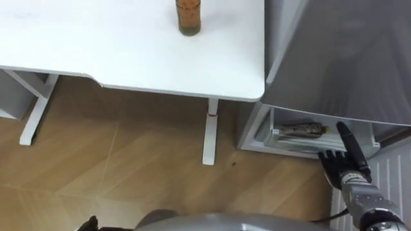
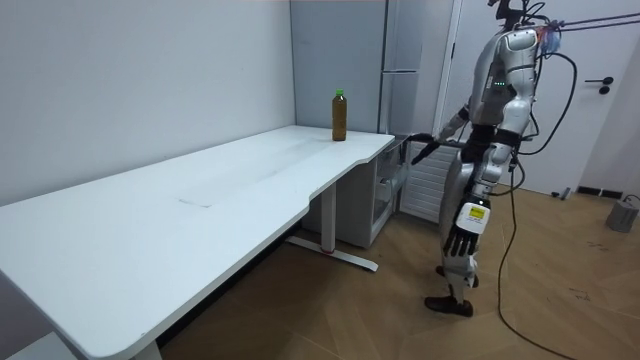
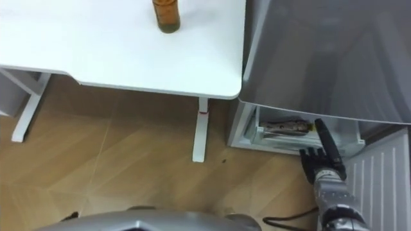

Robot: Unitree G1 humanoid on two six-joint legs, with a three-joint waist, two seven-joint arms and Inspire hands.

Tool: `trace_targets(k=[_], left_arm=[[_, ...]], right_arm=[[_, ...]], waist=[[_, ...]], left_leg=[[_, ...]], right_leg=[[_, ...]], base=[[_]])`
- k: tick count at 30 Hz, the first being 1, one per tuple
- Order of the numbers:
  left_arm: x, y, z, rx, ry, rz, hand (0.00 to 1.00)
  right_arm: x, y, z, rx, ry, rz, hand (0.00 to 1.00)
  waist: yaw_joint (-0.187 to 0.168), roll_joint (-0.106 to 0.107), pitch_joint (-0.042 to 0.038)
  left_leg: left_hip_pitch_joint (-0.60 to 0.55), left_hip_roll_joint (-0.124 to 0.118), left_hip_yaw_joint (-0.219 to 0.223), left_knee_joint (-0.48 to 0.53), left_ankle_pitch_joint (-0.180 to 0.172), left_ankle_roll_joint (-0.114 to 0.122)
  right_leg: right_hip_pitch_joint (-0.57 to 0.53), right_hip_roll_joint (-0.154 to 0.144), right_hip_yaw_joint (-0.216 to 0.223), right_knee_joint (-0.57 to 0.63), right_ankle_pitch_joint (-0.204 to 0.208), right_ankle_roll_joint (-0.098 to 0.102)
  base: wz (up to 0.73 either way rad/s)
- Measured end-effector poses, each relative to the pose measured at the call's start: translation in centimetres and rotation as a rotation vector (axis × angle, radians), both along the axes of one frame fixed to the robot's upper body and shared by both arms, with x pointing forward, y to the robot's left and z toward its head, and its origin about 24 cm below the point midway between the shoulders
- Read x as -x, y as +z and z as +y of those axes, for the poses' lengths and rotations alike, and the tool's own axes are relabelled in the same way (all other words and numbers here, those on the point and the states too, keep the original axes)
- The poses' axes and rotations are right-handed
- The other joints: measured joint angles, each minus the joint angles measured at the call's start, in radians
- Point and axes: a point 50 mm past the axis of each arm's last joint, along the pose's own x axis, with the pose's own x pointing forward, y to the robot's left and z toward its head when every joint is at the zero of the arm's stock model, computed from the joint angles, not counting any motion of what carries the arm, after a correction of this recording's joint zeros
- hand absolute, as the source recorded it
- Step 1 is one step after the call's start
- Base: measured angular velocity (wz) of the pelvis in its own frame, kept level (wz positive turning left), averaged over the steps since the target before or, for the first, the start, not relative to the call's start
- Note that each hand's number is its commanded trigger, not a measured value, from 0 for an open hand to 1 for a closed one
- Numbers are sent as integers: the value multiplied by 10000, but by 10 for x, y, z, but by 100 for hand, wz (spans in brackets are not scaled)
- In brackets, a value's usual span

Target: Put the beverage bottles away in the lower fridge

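While the left hand (image 2: 462, 235) hangs slack and empty at the robot's side, the right hand (image 1: 347, 162), at four o'clock, reaches out with loosely straight fingers, holding nothing, to the open lower fridge (image 1: 253, 128). What looks like a bottle (image 1: 300, 130) lies inside. Farther off, at twelve o'clock, a brown drink (image 1: 188, 17) stands on the white table (image 1: 96, 51).

Three kinds
One bottle (image 1: 188, 16) on one counter (image 1: 96, 51), and one fridge (image 1: 340, 58) just beside it.
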Motion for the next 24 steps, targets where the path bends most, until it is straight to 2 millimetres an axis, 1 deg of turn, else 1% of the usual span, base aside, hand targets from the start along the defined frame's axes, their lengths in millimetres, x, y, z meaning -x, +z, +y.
trace_targets(k=[2, 3, 4, 6, 7, 8, 9, 10, 12, 13, 15, 17, 18, 19, 20, 21, 22, 23, 24], left_arm=[[5, -1, -2, -10, 42, 122, 0], [7, -1, -4, 8, 68, 140, 0], [9, -1, -6, 42, 94, 155, 0], [7, -2, -9, 103, 118, 91, 0], [4, -2, -10, 114, 94, 19, 0], [1, -2, -10, 85, 154, -123, 0], [0, -2, -10, 72, 186, -183, 0], [-3, -2, -11, 91, 209, -293, 0], [-7, -2, -12, 104, 192, -402, 0], [-7, -2, -11, 89, 181, -441, 0], [-8, -1, -11, 82, 163, -515, 0], [-11, -1, -11, 34, 26, -645, 0], [-12, -1, -11, 12, -46, -631, 0], [-16, -1, -11, -12, -158, -706, 0], [-17, -1, -11, -18, -202, -708, 0], [-18, -1, -11, -37, -288, -689, 0], [-20, -1, -11, -50, -391, -710, 0], [-18, -1, -11, -49, -393, -675, 0], [-20, -1, -12, -72, -494, -718, 0]], right_arm=[[16, -6, 3, -115, -105, 316, 0], [18, -6, 3, -119, -120, 374, 0], [22, -8, 3, -109, -152, 462, 0], [31, -11, 4, -95, -278, 709, 0], [41, -14, 6, -148, -311, 930, 0], [49, -18, 10, -210, -270, 1189, 0], [52, -19, 11, -214, -199, 1314, 0], [57, -20, 13, -151, 3, 1522, 0], [62, -21, 13, 86, 540, 1854, 0], [65, -23, 14, 214, 898, 2108, 0], [73, -25, 15, 403, 1520, 2625, 0], [82, -27, 17, 804, 2816, 3406, 0], [84, -28, 17, 911, 3196, 3590, 0], [87, -29, 19, 1104, 3898, 3946, 0], [90, -30, 21, 1334, 4780, 4363, 0], [92, -31, 22, 1478, 5297, 4588, 0], [96, -32, 24, 1755, 6269, 5005, 0], [97, -32, 25, 1903, 6764, 5198, 0], [97, -33, 26, 2275, 7845, 5544, 0]], waist=[[1, 8, 5], [5, 23, 15], [-3, 86, 16], [-18, 94, 45], [-24, 155, 78], [-20, 150, 72], [-20, 152, 70], [-26, 167, 59], [-176, 203, 64], [-291, 203, 64], [-372, 161, 67], [-376, 113, 69], [-373, 110, 71], [-480, 83, 73], [-508, 69, 77], [-522, 78, 93], [-512, 20, 74], [-478, 50, 95], [-464, -2, 70]], left_leg=[[235, -8, 51, -134, 2, -6], [292, -7, 107, -139, 5, -8], [364, -3, 179, -188, 5, -9], [501, -8, 194, -302, 5, -10], [564, -12, 208, -323, 2, -15], [629, -13, 214, -394, 0, -20], [661, -13, 225, -440, 2, -24], [682, -11, 243, -479, 6, -30], [720, -23, 258, -562, 11, -33], [792, -30, 263, -630, 16, -38], [875, -28, 276, -689, 14, -41], [949, -8, 397, -769, 9, -48], [968, -8, 404, -781, 6, -53], [976, -9, 405, -791, 3, -54], [989, -8, 414, -790, 3, -54], [989, -8, 417, -791, 2, -54], [987, -4, 462, -810, 2, -54], [983, 1, 502, -817, 2, -55], [987, 13, 551, -827, 2, -55]], right_leg=[[163, 7, 79, -95, 17, 4], [172, 7, 142, -102, 17, 5], [209, 18, 228, -150, 33, 14], [343, 34, 249, -271, 96, 22], [419, 38, 251, -294, 98, 25], [462, 43, 274, -324, 98, 25], [480, 48, 293, -355, 105, 21], [489, 63, 348, -408, 138, 26], [494, 62, 412, -415, 145, 31], [523, 60, 401, -411, 145, 32], [565, 59, 398, -410, 144, 32], [563, 75, 529, -413, 145, 32], [570, 78, 545, -412, 146, 33], [580, 77, 557, -408, 147, 34], [572, 78, 563, -408, 149, 36], [566, 78, 559, -408, 150, 37], [554, 82, 576, -401, 150, 37], [541, 85, 592, -400, 151, 36], [484, 95, 675, -389, 160, 26]], base=[[-10], [-21], [-18], [-8], [0], [-4], [-10], [-11], [-6], [0], [-5], [-14], [-10], [-4], [0], [0], [-4], [-12], [-21]])
